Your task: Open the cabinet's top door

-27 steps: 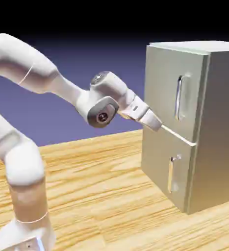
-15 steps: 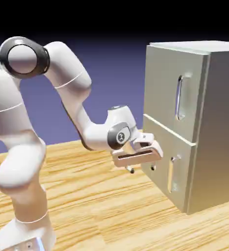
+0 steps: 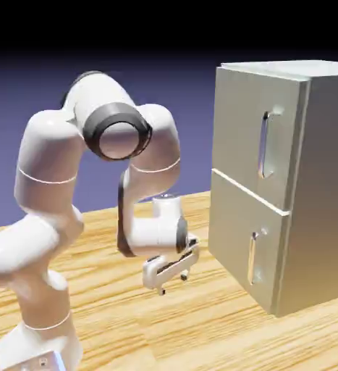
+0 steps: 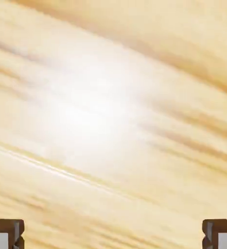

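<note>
Wooden table [image 3: 200, 326]: one cabinet [image 3: 323, 181], two doors, seemingly shut; gripper [image 3: 173, 277] spread wide, empty.

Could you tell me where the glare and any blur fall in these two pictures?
Hand view: a broad white glare washes out the table grain left of centre, and the wood looks soft and streaky; only the open tool's fingertips are crisp. Exterior view: even light, the cabinet front brighter than its side, and the silver handle on the door glints.
</note>
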Action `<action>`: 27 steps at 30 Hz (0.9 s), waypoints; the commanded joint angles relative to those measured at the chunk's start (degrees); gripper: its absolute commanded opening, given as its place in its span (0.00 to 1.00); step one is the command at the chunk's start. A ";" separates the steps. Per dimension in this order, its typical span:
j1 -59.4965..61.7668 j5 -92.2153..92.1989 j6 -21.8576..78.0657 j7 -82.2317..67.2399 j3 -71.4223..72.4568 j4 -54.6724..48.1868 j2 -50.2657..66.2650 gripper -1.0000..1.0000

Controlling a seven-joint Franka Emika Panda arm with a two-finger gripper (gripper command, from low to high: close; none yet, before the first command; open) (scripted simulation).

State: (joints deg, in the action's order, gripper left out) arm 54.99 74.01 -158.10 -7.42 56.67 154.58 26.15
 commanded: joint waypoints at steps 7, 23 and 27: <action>13.13 17.45 3.75 -11.76 13.36 -1.52 13.86 0.50; 43.12 57.32 12.32 -38.63 43.90 -4.98 45.55 0.50; 50.62 67.29 14.46 -45.35 51.53 -5.84 53.47 0.50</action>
State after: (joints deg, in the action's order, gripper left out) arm 105.60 141.30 -143.65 -52.77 108.20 148.73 79.61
